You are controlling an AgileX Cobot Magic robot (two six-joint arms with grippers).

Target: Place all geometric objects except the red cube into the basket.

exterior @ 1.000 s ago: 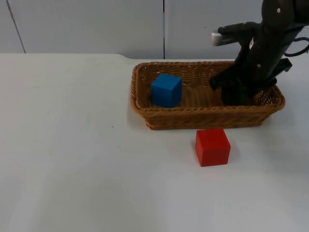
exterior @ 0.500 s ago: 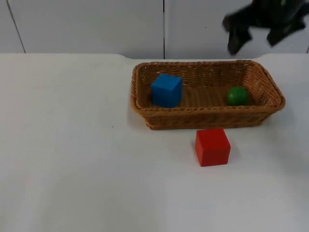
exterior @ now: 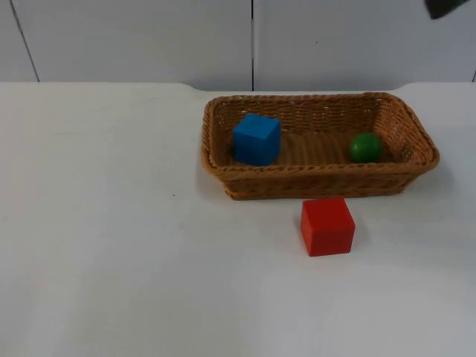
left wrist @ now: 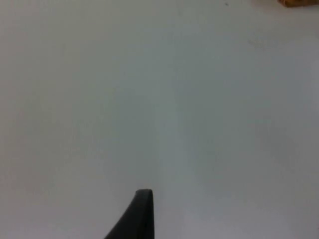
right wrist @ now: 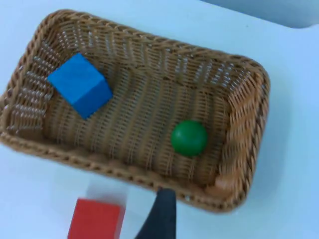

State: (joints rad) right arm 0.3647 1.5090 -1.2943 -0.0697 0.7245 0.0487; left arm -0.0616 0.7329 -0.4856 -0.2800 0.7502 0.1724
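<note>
Right arm risen away since half-second-ago frame; only dark bit left at top view's upper right corner. Right gripper's finger state: cannot tell. Left gripper over bare table (left wrist: 159, 99), state: cannot tell. Basket (exterior: 320, 183) long axis left-right. Blue cube (exterior: 256, 138) at its left end, green ball (exterior: 365, 147) at right end, well apart. Red cube (exterior: 327, 225) just in front of basket, on open table.

The right gripper (exterior: 450, 7) is cut off at the frame's corner, perhaps raised; its fingers are unseen.
</note>
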